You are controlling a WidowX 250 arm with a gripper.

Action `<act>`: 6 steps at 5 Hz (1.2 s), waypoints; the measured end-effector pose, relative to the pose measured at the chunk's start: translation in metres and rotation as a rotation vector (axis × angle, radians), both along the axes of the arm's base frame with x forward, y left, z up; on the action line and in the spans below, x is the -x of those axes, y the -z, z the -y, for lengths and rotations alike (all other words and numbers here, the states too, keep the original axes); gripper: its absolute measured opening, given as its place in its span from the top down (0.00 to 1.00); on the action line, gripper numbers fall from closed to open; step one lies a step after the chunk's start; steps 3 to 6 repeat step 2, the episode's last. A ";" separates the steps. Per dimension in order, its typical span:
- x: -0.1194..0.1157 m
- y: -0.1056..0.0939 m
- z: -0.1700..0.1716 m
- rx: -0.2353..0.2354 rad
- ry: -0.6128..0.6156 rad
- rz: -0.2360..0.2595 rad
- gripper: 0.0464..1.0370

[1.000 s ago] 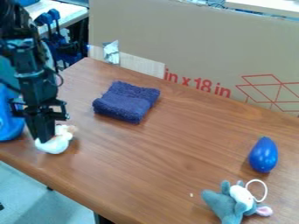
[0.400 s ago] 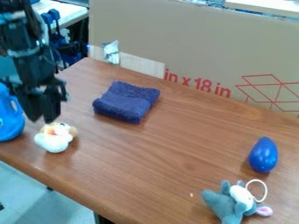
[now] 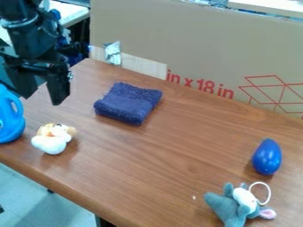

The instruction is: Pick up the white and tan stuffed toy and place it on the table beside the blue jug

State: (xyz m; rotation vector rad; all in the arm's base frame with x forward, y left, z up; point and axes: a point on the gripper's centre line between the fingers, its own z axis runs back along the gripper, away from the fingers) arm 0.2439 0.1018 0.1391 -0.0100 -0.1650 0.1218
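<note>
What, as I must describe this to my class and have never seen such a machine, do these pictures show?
The black machine at the upper left is a robot arm. The end effector is its two-fingered "hand"; the fingers are spread apart and hold nothing. You are looking through a fixed camera that points down at a slant.

On the wooden table, a small white-and-tan soft toy sits below the end effector in the picture, with a blue container at the left edge. A folded dark blue towel lies further back. At the right are a shiny blue egg-shaped object and a grey stuffed animal with a white loop. Behind stands a cardboard sheet.
</note>
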 end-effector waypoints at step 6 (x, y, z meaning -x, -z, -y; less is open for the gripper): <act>-0.003 0.001 0.075 0.017 0.229 -0.073 0.03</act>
